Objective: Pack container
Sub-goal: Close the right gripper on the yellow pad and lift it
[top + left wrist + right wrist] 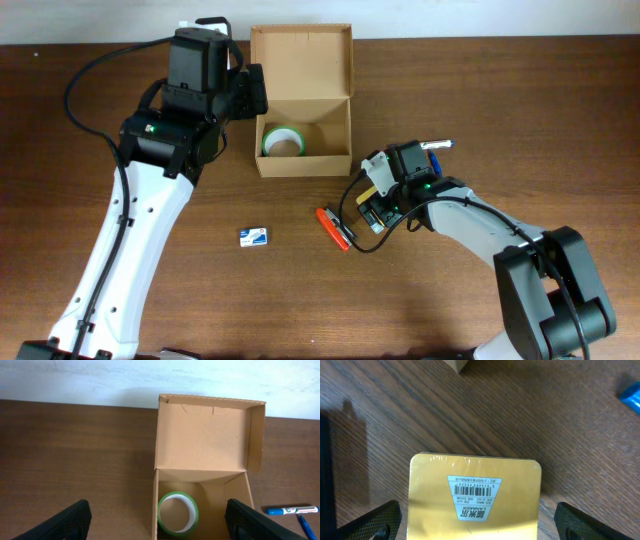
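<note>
The container (300, 60) is a tan cardboard box at the back middle of the table, its flap lid open and standing at the far side. A green tape roll (285, 141) lies inside it. My left gripper (250, 95) is open and empty at the box's left wall; in the left wrist view its fingers (162, 527) straddle that wall above the roll (177, 514). My right gripper (375, 200) is open, right of the box's front. Its fingers (482, 525) flank a yellow cube with a barcode label (475, 495) without touching it.
A red-orange stapler lies just left of the right gripper. A small blue-and-white packet (254, 236) lies front of the box. A blue marker (435, 146) lies right of the box, also in the left wrist view (291, 509).
</note>
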Available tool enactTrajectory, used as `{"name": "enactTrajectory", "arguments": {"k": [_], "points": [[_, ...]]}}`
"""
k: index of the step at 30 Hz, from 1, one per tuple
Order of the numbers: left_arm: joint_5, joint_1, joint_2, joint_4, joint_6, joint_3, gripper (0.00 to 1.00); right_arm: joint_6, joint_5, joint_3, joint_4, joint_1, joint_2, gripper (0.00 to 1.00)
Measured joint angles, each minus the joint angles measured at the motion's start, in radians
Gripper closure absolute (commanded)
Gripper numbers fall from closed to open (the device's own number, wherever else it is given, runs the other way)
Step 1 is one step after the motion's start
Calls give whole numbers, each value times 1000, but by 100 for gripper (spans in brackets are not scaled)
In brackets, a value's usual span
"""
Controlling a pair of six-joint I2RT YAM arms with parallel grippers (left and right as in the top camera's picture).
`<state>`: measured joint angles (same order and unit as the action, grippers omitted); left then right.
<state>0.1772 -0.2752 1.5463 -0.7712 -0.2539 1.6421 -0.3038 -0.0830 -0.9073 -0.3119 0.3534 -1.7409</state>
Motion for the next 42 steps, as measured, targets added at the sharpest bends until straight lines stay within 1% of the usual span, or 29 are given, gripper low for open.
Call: {"name": "enactTrajectory", "arguments": {"k": [24, 26, 29, 31, 36, 42], "points": [[0, 0, 0, 5, 0, 0, 14, -6, -17, 0, 22, 0, -32, 0], [0, 0, 0, 5, 0, 0, 14, -7, -23, 0, 22, 0, -33, 5], [0, 0, 0, 5, 0, 0, 14, -3, -27, 0, 22, 0, -33, 16], [0, 0, 0, 5, 0, 0, 14, 0, -30, 0, 19, 0, -33, 19], [0, 0, 0, 5, 0, 0, 14, 16, -31, 0, 14, 0, -33, 23], [0, 0, 0, 5, 0, 0, 14, 49, -31, -2, 11, 0, -33, 23]]}}
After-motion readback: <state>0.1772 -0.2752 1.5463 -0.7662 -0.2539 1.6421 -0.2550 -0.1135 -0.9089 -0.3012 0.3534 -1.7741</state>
